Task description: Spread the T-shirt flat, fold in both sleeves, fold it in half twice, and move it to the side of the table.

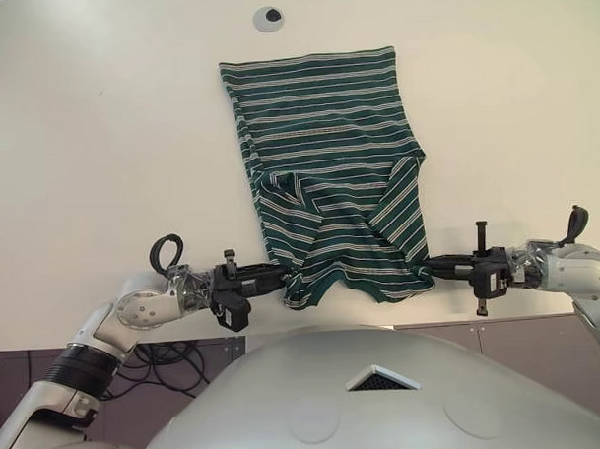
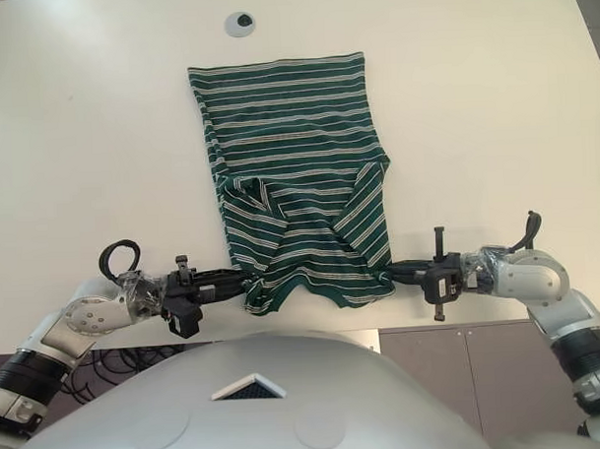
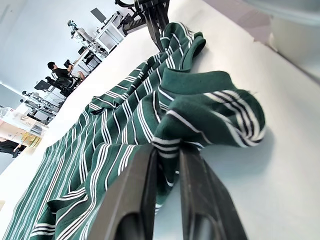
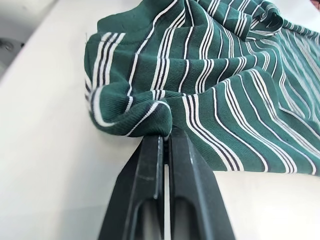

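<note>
1. The shirt (image 1: 327, 155) lay on the desk (image 1: 100, 143) with its hem toward the far side. Both sleeves were turned in over the chest, and the near end was bunched at the desk's near edge.
2. The left tool (image 1: 287, 277) was clamped on the shirt's near left corner and the right tool (image 1: 426, 268) on its near right corner. In each wrist view the fingers pinched only a small wad of cloth.
3. We judged the first half fold to be the step in hand, with the near end to be carried over toward the hem.
4. Each bite looked thin. A fast lift, or the arms pulling apart, could tug a corner free and skew the fold.
5. The turned-in sleeves lay loose, so we thought raising that end might let them drop open.
6. If one arm travelled farther than the other, the edges would likely miss the hem and land crooked.
7. Nothing held the far half. A low, dragging carry could push the whole shirt toward the grommet (image 1: 268, 19) instead of folding it.
</note>
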Controlling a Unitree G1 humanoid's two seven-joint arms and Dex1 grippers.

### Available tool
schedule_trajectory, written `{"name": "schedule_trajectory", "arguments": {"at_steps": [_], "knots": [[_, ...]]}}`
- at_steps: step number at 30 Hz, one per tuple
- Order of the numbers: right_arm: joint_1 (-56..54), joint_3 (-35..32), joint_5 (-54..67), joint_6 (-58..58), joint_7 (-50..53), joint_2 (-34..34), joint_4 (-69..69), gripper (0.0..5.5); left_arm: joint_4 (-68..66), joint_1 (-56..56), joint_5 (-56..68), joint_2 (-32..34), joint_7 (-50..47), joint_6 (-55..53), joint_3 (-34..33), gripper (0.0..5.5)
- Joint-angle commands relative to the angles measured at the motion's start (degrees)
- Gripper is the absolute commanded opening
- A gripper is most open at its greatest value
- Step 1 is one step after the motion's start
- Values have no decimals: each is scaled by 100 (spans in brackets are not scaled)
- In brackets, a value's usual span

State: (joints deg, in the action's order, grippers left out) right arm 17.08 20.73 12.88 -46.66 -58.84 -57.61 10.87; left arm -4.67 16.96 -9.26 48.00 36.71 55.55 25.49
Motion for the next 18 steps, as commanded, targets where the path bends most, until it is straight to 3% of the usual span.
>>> {"name": "schedule_trajectory", "arguments": {"at_steps": [1, 6, 11, 14, 18], "knots": [[300, -10, 459, 1117, -584, -439, -436, 0, -315, 296, 22, 388, 919, -911, 519, 30], [528, -368, 1912, 2696, -1325, -835, -1403, 0, 1316, 485, 2473, 1459, 2158, -2784, 515, 1], [622, -955, 3197, 4140, -1973, -974, -2266, 0, 2436, 443, 4459, 2199, 3174, -4275, -164, 1], [622, -1240, 3575, 4723, -2142, -814, -2562, 0, 2620, 442, 5052, 2126, 3498, -4782, -514, 1], [488, -1494, 3653, 5082, -2015, -364, -2675, 0, 2591, 358, 5523, 1537, 3413, -5195, -965, 1]]}}
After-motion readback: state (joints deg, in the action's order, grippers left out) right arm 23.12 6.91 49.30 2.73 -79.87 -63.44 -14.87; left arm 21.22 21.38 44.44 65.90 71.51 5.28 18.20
